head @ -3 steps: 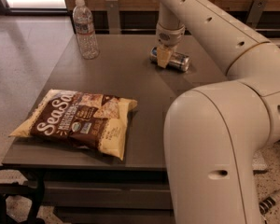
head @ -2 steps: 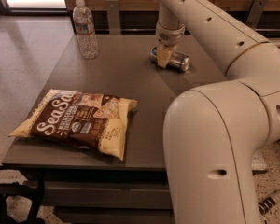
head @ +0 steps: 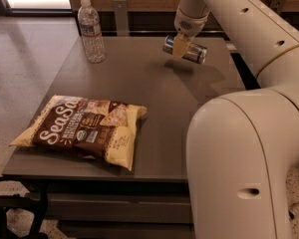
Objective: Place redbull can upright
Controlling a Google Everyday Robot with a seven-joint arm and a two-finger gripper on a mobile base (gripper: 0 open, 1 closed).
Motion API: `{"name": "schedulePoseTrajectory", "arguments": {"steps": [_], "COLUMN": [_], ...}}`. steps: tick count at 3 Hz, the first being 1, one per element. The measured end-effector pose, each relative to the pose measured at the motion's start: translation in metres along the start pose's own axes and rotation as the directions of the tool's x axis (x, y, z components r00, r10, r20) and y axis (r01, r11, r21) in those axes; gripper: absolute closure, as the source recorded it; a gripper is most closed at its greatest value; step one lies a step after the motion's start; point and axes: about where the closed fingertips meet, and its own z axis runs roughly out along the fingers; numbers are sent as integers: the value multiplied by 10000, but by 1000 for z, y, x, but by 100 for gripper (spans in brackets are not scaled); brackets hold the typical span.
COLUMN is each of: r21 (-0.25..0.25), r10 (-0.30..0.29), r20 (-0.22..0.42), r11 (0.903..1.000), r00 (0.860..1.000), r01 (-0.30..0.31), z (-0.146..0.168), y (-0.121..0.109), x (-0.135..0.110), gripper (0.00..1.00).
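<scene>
The redbull can point(head: 189, 50) is a slim blue and silver can, lying on its side in the air, a little above the far right part of the grey table point(head: 154, 98). My gripper point(head: 181, 47) comes down from the white arm and is shut on the can at its middle, holding it horizontal. The can's shadow falls on the tabletop just below it. The yellowish fingers point(head: 180, 46) cover part of the can's middle.
A clear plastic water bottle point(head: 91, 31) stands upright at the table's far left corner. A brown SeaSalt chip bag point(head: 84, 129) lies flat at the front left. My arm's large white body point(head: 239, 168) fills the right foreground. The floor lies to the left.
The can, which lay on the table under the gripper, has been lifted off the surface and now hangs in the gripper. The bottle and the bag have not moved.
</scene>
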Motion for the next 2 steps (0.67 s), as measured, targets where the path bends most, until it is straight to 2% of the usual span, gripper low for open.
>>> {"name": "schedulePoseTrajectory", "arguments": {"steps": [1, 2], "r21": [162, 147], "r10": [-176, -379], "r20": [738, 2008], "r11": [9997, 9993], "r00": [9971, 9789], "r01": [165, 357], "z": [-22, -42], "y": [-9, -15], "x": [2, 5], "gripper": [100, 100]}}
